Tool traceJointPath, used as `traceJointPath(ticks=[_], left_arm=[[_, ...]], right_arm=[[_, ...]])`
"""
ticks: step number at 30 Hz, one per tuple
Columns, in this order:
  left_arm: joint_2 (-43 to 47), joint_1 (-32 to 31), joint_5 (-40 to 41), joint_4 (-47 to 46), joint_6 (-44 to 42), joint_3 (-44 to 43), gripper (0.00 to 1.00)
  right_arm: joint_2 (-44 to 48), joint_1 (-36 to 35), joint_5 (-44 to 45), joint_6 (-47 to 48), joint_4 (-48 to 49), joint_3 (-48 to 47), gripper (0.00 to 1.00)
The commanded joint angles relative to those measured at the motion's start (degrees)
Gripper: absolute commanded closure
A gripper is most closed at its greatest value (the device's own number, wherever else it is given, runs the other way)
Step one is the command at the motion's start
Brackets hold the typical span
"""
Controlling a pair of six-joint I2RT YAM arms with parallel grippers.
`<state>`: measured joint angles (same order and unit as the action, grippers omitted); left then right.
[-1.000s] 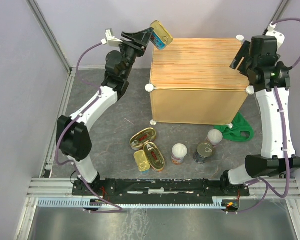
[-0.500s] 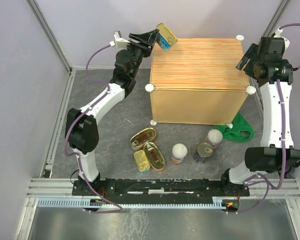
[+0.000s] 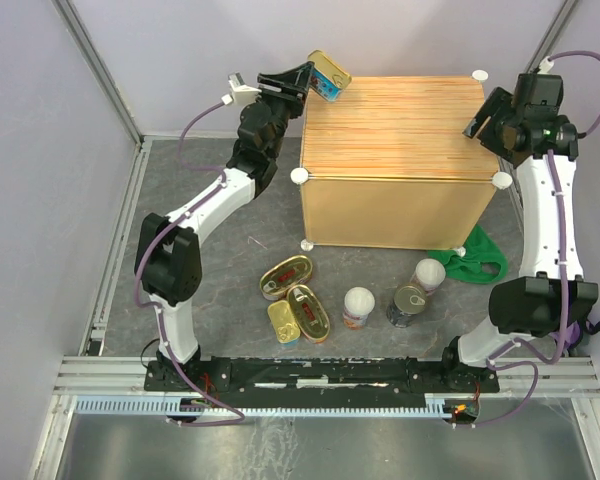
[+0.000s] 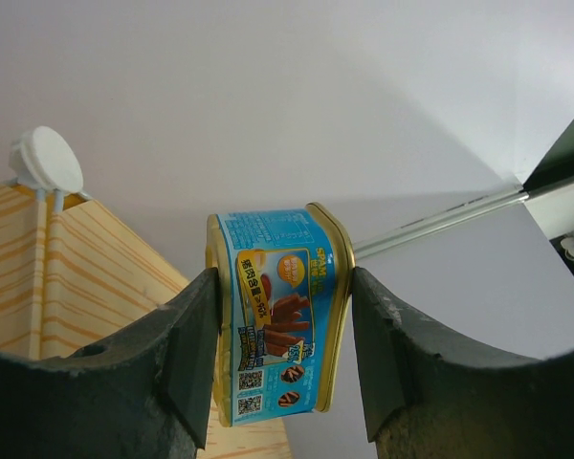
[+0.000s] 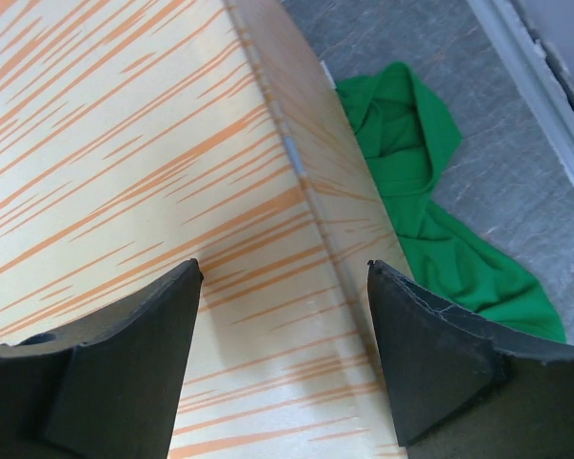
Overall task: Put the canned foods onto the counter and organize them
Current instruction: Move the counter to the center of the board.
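Left gripper (image 4: 283, 330) clamped on blue-labelled tin (image 3: 329, 73), shifted slightly rightward versus a second ago, at far-left corner of counter (image 3: 400, 120); striped top offers open room; right gripper (image 5: 284, 287) empty, jaws apart, over right edge, green cloth (image 5: 411, 172) below; six floor tins (image 3: 286, 276) visible only from above.

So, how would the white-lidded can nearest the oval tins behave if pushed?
The white-lidded can stands upright on a flat end, so a low push would probably slide it, while a high one might tip it. Tipped over, its round wall would likely let it roll. It looks rigid, so it should not deform.
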<state>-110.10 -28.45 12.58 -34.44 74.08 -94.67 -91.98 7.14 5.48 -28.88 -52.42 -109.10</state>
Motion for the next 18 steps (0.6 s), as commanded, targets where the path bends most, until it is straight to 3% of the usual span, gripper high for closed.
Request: traceJointPath(ticks=[1,18], left_arm=[[2.12,-0.8,5.96,-6.18,3.61,0.46,0.97],[10.76,-2.05,20.09,-8.82,1.2,11.98,0.97]], right_arm=[[-0.64,-2.36,-5.15,0.07,2.49,-0.18,0.23],[-2.79,-16.78,-0.21,1.37,-0.28,-3.73,0.26]])
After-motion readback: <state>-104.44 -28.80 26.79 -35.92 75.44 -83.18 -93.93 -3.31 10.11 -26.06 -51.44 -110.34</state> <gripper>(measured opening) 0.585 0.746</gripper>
